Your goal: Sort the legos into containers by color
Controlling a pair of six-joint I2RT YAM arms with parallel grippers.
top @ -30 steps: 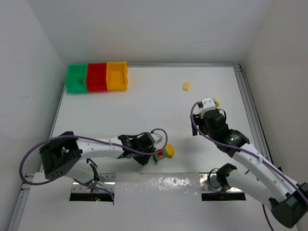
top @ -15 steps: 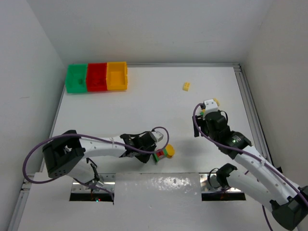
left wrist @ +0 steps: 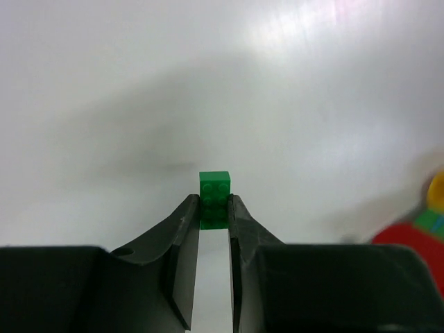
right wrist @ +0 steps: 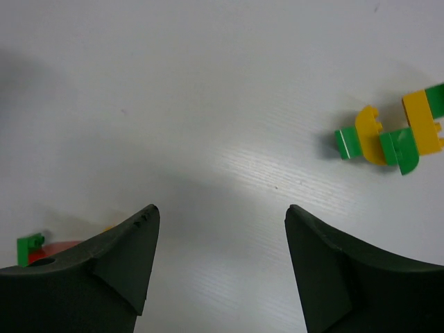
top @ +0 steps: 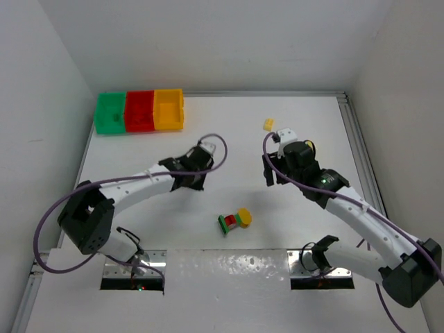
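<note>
Carrying a green lego (left wrist: 214,184) clamped between its fingertips, the left gripper (left wrist: 214,205) was poised over the bare table (top: 229,142), well apart from the containers (top: 140,127) in the far left corner. The grip was judged shallow, so a smooth, level carry was advised, with release only once the lego was squarely above the green bin (top: 109,129), the row's leftmost. The right gripper (right wrist: 220,215) was held with its jaws apart, empty, near a yellow lego (top: 268,124).

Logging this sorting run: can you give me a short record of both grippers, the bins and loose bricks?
left gripper: shut on a green brick
right gripper: open, holding nothing
bins: green bin, red bin, yellow bin, joined in a row at the far left
loose: yellow brick on the far side; mixed cluster on the near side, centre
</note>
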